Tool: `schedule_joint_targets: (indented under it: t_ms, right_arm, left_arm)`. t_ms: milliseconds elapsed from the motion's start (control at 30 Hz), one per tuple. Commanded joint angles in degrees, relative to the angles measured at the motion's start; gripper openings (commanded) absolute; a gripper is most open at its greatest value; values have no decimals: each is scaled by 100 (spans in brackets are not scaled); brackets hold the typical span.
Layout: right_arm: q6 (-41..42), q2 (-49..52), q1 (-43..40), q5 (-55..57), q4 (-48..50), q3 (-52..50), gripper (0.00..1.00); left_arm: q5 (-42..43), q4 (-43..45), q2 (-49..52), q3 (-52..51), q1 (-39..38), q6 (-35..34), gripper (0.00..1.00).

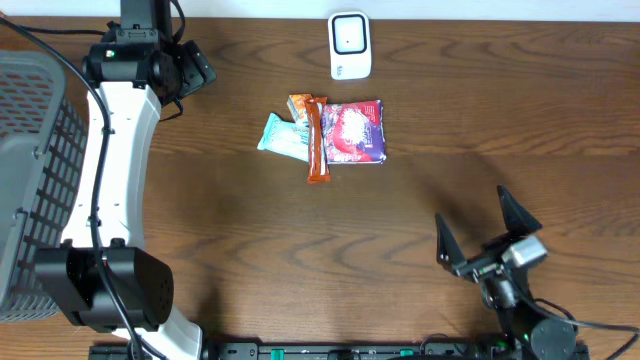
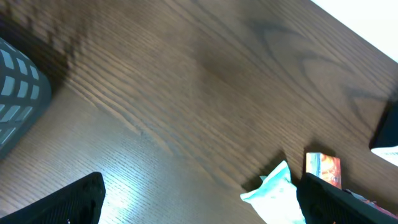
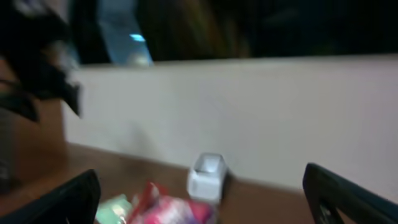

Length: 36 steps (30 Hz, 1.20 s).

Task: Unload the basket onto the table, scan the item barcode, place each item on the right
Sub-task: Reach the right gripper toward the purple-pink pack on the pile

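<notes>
overhead: left end effector and right end effector wide open, empty; purple snack packet looks light, crinkly, slippery, so pinch an edge

Blurred white scanner behind pink packet

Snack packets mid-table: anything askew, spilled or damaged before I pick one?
Nothing looks spilled or torn. They are bunched, though: the orange bar seems to lie over the edges of the light-blue packet and the purple packet. The white scanner stands apart.
</notes>
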Motion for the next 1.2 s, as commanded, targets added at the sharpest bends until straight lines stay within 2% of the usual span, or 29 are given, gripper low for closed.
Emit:
schedule_joint_targets:
  t_ms: [0,133,300,400,500,600,700,833,933,1000,1067,1167]
  right_arm:
    - [243,46,-48,-428,-44,341,99]
    - [-376,581,-48,-428,-1274,1344,99]
    - [-1432,2175,-48,-428,-3097,3042,99]
    - [-1552,3381,-46,-431,-3991,4074,99]
    - [-1316,4603,24,-791,-4533,4933,99]
    - [-778,5633,223,-1672,-4424,5421,99]
    - [-503,6553,428,-3034,-3960,5600,99]
    - [-125,7479,533,-4406,-2669,5593,99]
    - [1054,7987,688,-3803,-1930,5595,99]
    - [1340,8172,868,-3040,-1971,5611,99]
    - [1338,8258,1078,-2100,-2441,5711,99]
    - [1329,8293,1355,-282,-3832,6177,99]
  left_arm:
    - [-116,-2,20,-11,2,28,98]
    - [-116,0,20,-11,2,31,98]
    - [-116,0,20,-11,2,28,98]
    - [-116,0,20,-11,2,28,98]
    - [-116,0,20,-11,2,28,98]
    - [-116,0,20,-11,2,28,98]
    - [-116,0,20,-11,2,31,98]
    - [-116,0,20,-11,2,31,98]
    - [-116,0,20,-11,2,31,98]
    - [-116,0,20,-11,2,28,98]
    - [-116,0,20,-11,2,28,98]
    - [-116,0,20,-11,2,28,98]
